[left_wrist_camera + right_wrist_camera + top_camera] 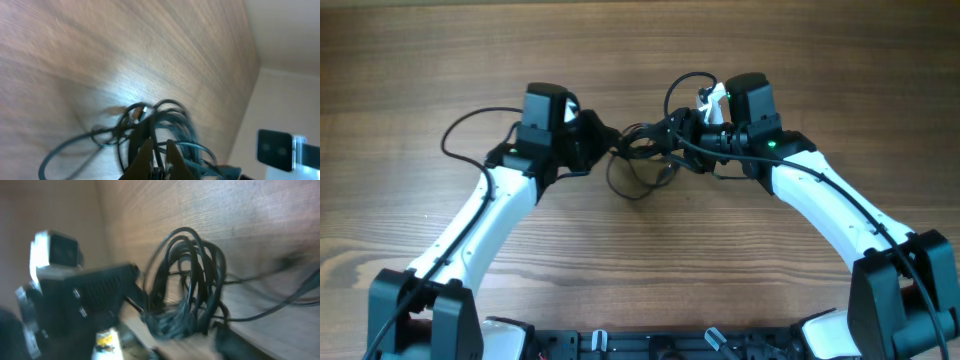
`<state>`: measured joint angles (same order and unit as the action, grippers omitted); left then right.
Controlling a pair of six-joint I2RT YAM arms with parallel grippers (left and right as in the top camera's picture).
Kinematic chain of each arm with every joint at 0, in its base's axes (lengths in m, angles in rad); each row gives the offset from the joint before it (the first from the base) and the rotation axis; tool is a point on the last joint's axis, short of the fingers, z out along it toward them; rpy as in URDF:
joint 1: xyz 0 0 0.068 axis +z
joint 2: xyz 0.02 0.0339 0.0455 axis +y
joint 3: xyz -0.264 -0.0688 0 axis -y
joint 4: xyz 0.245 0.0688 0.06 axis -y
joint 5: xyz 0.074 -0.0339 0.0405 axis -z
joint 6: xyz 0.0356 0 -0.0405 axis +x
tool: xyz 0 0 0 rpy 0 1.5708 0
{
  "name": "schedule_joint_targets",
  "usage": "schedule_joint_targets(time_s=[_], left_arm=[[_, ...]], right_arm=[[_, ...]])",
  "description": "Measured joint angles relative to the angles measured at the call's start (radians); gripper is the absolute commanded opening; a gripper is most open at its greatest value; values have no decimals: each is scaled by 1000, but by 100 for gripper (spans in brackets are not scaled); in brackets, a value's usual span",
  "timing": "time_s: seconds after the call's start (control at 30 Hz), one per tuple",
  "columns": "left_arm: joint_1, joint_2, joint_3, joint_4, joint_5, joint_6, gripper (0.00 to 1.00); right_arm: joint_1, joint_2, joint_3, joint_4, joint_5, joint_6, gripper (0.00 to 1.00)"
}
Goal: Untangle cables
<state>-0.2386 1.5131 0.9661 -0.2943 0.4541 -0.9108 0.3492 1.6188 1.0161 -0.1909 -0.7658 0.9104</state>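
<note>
While the cables (640, 165) are held up as one tangled bundle above the middle of the table (420, 60), you are pinching them with the closed left gripper (157, 149), I cannot tell if the right gripper (682, 130) is gripping, and almost all untangling is waiting.

Two white-and-black jointed robot arms, a left arm (485, 205) and a right arm (825, 200), stand at one brown wood-grain table (410, 60). One tangled bundle of thin black cords (642, 140) is held above it. Its separate cords cannot be counted.
</note>
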Motion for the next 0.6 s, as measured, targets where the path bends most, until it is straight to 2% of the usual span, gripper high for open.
schedule_joint_targets(time_s=[0.03, 0.07, 0.13, 0.17, 0.23, 0.33, 0.4, 0.47, 0.53, 0.6], left_arm=[[26, 0, 0, 0, 18, 65, 4], [71, -1, 0, -1, 64, 182, 4], [121, -11, 0, -3, 147, 351, 4], [137, -23, 0, -3, 189, 431, 4], [148, -39, 0, 5, 233, 510, 4], [148, -42, 0, 8, 295, 599, 4], [148, -42, 0, 8, 315, 627, 4], [148, -42, 0, 8, 323, 640, 4], [148, -42, 0, 8, 333, 644, 4], [148, -42, 0, 8, 356, 647, 4]], right_arm=[[-9, 0, 0, -20, -3, -72, 100], [-32, 0, 0, -37, -4, -137, 100], [-81, 0, 0, -34, -4, -206, 100], [-98, 0, 0, -30, -4, -224, 98], [-105, 0, 0, -17, -4, -244, 86], [-69, 0, 0, -14, -5, -298, 84], [-18, 0, 0, -14, -4, -371, 76], [35, 0, 0, -4, -4, -408, 73], [75, 0, 0, 16, -3, -425, 62], [82, 0, 0, 15, 15, -424, 45]])
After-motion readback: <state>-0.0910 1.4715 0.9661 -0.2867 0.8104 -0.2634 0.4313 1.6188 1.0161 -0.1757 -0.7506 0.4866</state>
